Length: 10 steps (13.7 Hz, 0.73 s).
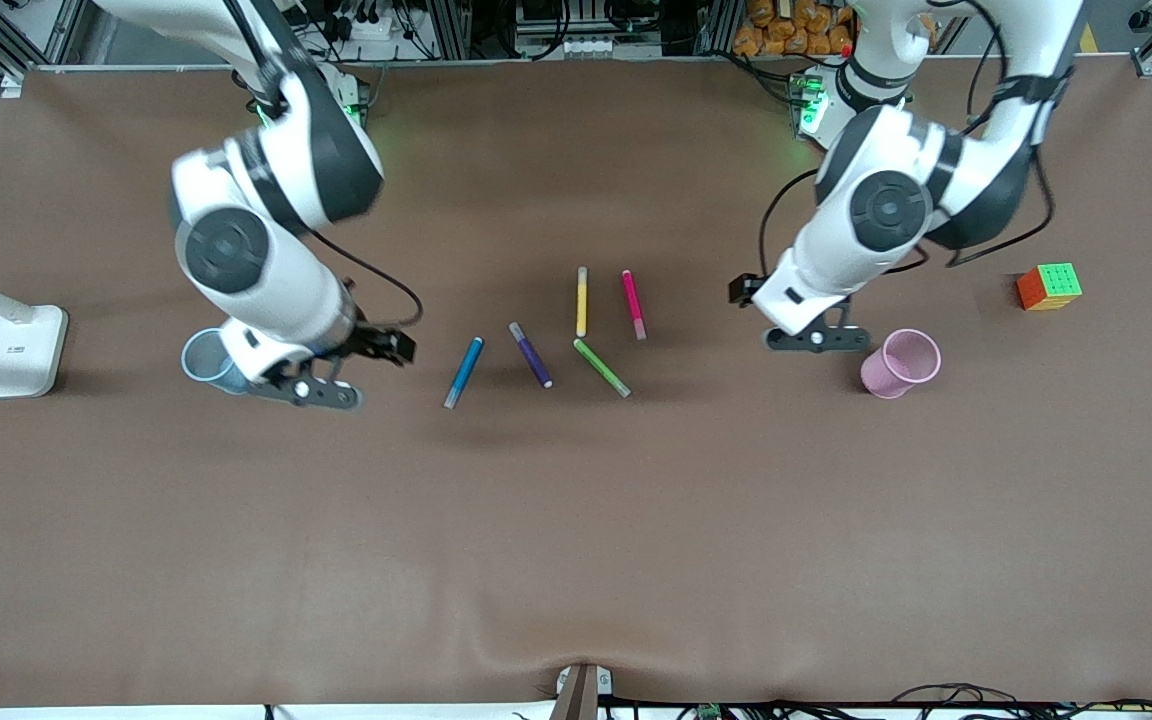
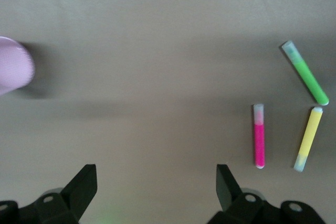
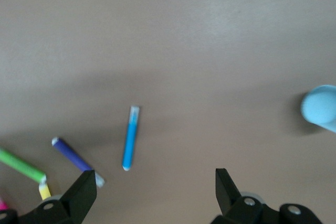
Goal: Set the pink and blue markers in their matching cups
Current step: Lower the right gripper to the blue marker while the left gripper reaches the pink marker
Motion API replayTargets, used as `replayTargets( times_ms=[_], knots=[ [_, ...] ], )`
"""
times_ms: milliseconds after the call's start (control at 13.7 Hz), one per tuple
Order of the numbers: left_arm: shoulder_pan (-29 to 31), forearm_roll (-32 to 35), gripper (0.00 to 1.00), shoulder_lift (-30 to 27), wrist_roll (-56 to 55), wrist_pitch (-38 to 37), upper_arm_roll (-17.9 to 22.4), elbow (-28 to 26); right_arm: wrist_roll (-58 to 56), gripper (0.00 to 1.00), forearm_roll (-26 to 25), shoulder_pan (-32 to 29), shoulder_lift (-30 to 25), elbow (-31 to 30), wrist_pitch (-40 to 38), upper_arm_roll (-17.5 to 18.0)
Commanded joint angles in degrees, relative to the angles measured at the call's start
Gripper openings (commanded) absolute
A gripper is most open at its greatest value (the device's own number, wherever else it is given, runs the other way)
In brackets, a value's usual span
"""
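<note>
Brown tabletop point(image 1: 576, 520), five markers mid-table. Your left pincer point(image 1: 816, 340) & right pincer point(image 1: 308, 392) both hang open, empty. Pink marker point(image 1: 633, 304) lies lengthwise nearer left arm; blue marker point(image 1: 463, 372) nearer right.

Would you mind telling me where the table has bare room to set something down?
Open: the wide stretch nearer the camera than the markers, and between the pink marker and pink cup. Crowded: the five-marker cluster including the blue marker.
</note>
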Motion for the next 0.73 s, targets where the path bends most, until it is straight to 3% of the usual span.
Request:
replayTargets(
  times_ms=[0,291,437,655],
  knots=[
    [-4.5,-1.0,1.00,4.0,-6.9,7.9,-0.1,-1.9,6.2,1.00,-0.1,2.7,2.9,-2.6,6.7,-0.4],
    [-8.2,-0.7,0.99,9.3,-9.4,13.6,-0.1,-1.9,7.4,1.00,0.1,4.1,7.2,-3.5,12.1,-0.4],
    [-9.8,-0.2,0.90,11.2,-12.8,15.4,0.0,-1.8,7.6,1.00,0.3,4.7,8.6,-6.0,16.4,-0.4],
    [-11.2,-0.2,0.85,15.1,-14.4,20.8,0.3,-1.4,10.6,1.00,0.3,6.8,9.8,-11.2,25.4,-0.4]
  ],
)
